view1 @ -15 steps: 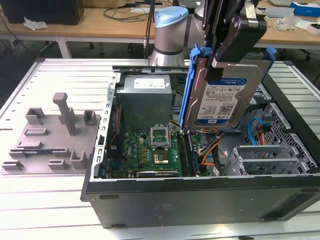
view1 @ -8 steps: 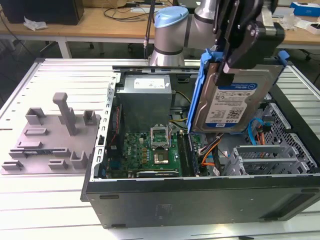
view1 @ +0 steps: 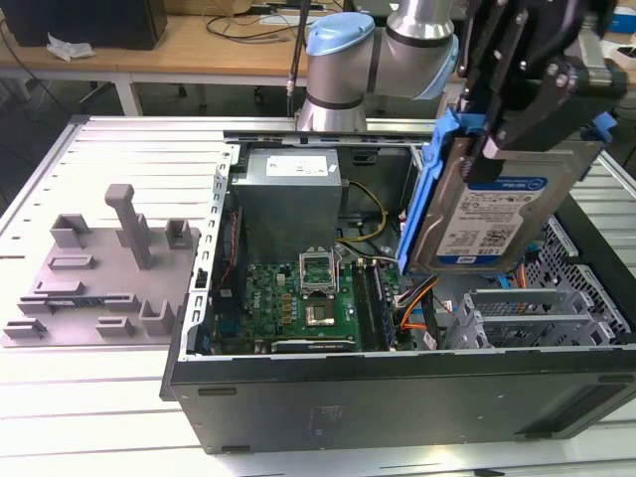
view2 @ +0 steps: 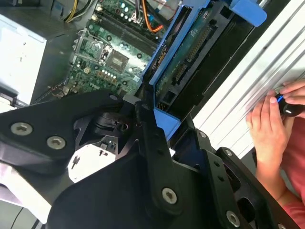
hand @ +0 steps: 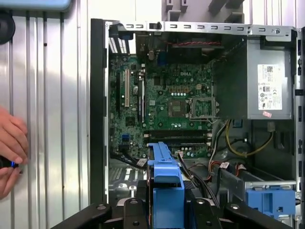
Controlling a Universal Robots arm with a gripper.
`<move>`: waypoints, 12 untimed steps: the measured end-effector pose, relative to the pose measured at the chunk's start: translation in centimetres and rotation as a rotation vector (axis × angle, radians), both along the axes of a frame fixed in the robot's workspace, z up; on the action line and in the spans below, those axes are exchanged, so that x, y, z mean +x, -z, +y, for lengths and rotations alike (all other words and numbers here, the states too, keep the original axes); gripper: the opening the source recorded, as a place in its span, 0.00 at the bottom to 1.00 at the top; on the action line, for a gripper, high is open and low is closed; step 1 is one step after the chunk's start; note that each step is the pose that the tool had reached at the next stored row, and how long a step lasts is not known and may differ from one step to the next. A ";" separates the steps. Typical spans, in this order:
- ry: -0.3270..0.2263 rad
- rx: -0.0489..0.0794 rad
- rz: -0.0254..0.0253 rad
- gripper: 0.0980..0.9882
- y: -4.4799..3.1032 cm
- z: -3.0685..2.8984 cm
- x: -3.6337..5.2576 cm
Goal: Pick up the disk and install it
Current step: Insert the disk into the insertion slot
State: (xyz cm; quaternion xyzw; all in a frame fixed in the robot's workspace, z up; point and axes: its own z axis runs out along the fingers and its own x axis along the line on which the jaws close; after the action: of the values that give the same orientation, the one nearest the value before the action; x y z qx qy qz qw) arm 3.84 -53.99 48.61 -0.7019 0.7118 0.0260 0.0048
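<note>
Hovering over the open case (view1: 397,402), jaws clamped tight on the disk (view1: 492,214), which hangs tilted above the drive cage (view1: 537,313) at the exterior view's right; a hand (view2: 268,128) at the bench (view2: 259,57)

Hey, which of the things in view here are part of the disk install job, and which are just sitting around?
In the job:
disk, held up by the shut gripper
open computer case below it

Just about:
grey fixture beside the case
a person's hand near the case
</note>
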 end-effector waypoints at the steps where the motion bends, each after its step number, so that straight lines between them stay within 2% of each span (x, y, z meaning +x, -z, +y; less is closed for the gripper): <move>1: 0.000 0.000 0.0000 0.30 0.01 -0.17 0.38; 3: 0.000 0.000 0.0000 0.30 0.01 -0.37 0.92; 6: 0.000 0.000 0.0000 0.30 0.04 -0.79 2.42; 12: 0.000 0.000 0.0000 0.30 0.10 -1.06 4.70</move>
State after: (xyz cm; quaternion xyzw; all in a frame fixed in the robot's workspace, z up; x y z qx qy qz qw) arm 8.54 -55.04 48.51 -0.7019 0.7118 0.0260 0.0047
